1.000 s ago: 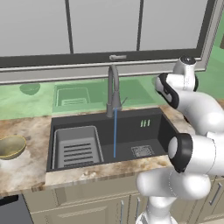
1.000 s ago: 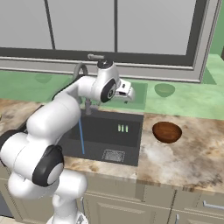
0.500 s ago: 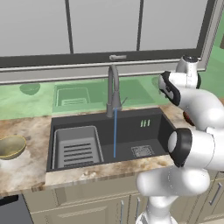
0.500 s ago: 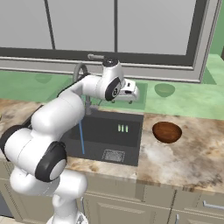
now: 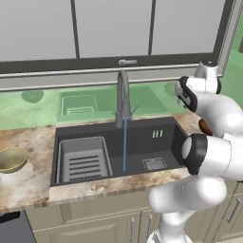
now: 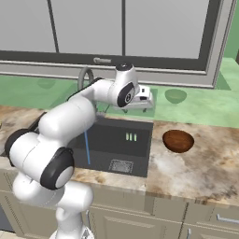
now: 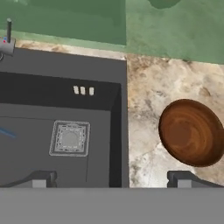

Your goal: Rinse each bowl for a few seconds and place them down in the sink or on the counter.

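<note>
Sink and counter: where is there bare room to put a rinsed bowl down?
Inside the sink, the dark floor between the slotted tray and the drain is bare, though the water stream falls there. The counter in front of the brown bowl is open. The left end holds the gold bowl.

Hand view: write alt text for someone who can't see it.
Looking down past the open gripper, a reddish-brown bowl sits upright on the mottled counter just right of the dark sink. The sink holds a square drain, and a thin blue water stream shows at its left.
</note>
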Robot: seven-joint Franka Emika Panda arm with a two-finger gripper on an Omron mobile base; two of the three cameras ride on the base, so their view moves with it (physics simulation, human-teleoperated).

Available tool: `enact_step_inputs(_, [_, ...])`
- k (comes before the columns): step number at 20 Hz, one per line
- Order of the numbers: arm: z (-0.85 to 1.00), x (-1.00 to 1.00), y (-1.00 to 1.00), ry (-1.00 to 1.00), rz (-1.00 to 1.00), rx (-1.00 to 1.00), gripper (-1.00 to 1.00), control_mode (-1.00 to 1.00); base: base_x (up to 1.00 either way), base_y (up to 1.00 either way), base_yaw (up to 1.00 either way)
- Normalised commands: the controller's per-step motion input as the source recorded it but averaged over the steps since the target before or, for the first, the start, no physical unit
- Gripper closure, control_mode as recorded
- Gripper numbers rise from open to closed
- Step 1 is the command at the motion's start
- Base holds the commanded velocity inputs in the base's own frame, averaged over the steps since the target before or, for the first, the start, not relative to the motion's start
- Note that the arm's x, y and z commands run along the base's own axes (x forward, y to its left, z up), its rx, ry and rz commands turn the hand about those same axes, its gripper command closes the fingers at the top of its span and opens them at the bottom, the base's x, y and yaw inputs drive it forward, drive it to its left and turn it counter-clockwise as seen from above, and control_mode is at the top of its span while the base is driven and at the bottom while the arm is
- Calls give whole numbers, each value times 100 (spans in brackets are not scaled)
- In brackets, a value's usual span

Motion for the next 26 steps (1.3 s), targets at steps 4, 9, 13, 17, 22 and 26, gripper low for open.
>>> enact_step_inputs(4, [-9, -1, -17, 8, 5, -3, -100, -100, 0, 0, 0])
enact_step_inputs(9, [-9, 0, -17, 7, 5, -3, -100, -100, 0, 0, 0])
enact_step_inputs(13, [-8, 0, -17, 5, 5, -2, -100, -100, 0, 0, 0])
enact_step_inputs(17, [-9, -1, -17, 5, 5, -2, -100, -100, 0, 0, 0])
enact_step_inputs(22, [-8, -1, -17, 5, 5, -1, -100, -100, 0, 0, 0])
enact_step_inputs(26, [-8, -2, -17, 4, 5, -1, -100, -100, 0, 0, 0])
